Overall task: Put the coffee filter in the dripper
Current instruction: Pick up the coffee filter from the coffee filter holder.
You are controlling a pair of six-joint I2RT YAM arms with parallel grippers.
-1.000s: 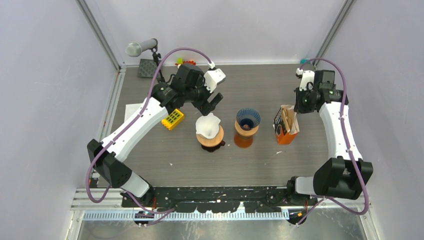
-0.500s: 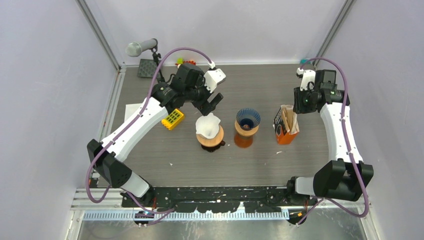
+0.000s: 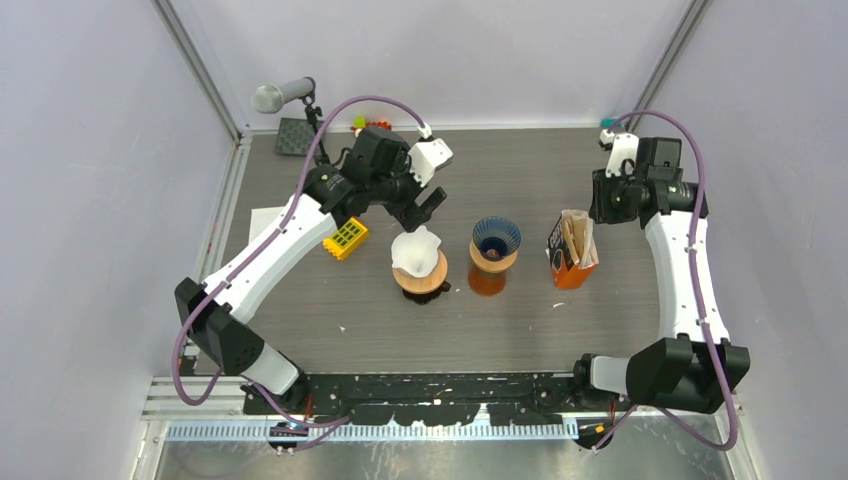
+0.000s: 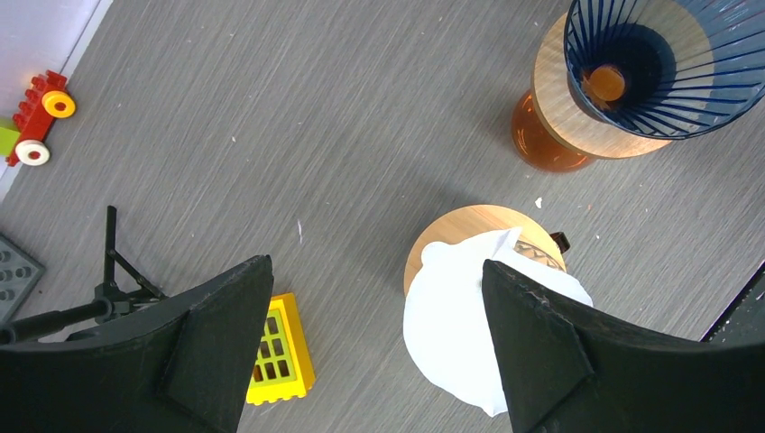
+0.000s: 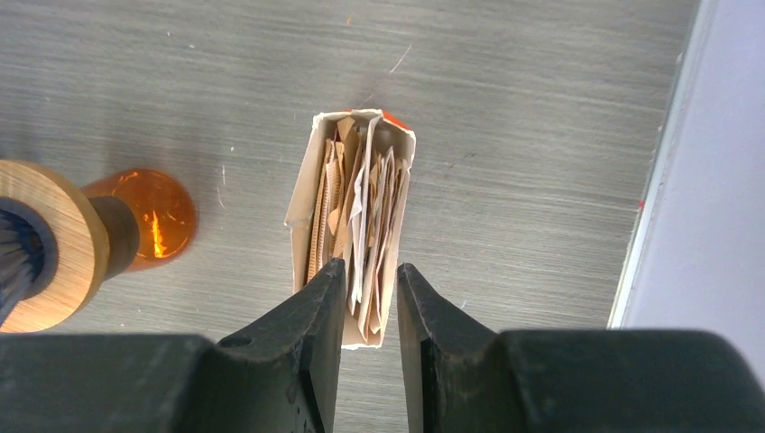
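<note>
Left hand [image 4: 374, 271] hangs wide open and empty over one white filter [image 4: 451, 334], which sits on the left dripper [image 4: 456, 225]. To its right stands a second, blue dripper [image 4: 631, 81], empty. Further right, one box [image 5: 307, 189] holds packed filters [image 5: 361, 198], too many to count. Right hand [image 5: 372, 266] hovers above, slightly open, gripping nothing. The paper looks light, floppy and easily torn, so pinch one upper edge.

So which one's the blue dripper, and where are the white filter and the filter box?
blue dripper [image 3: 497, 238], top view, on its ribbed cone.
white filter [image 4: 456, 329], left wrist view, on the middle of the paper.
filter box [image 3: 570, 275], top view, on its orange side.
</note>
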